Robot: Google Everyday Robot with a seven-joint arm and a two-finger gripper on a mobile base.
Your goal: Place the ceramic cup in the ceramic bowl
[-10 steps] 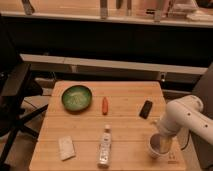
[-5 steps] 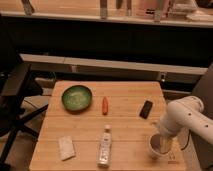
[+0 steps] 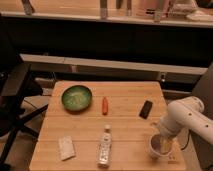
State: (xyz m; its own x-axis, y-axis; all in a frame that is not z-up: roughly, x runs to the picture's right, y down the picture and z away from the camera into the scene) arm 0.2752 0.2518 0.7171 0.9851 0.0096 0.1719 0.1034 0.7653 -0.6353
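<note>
The ceramic bowl (image 3: 76, 97) is dark green with a lighter inside and sits at the table's far left. The ceramic cup (image 3: 155, 145) is small and white and stands near the table's front right corner. My gripper (image 3: 163, 143) reaches down from the white arm at the right, right at the cup and partly covering it.
On the wooden table (image 3: 125, 117) lie a small orange carrot-like thing (image 3: 105, 105), a clear white-capped bottle (image 3: 105, 145) on its side, a white packet (image 3: 66, 147) at the front left and a black flat object (image 3: 146, 108). A dark chair (image 3: 12, 95) stands left of the table.
</note>
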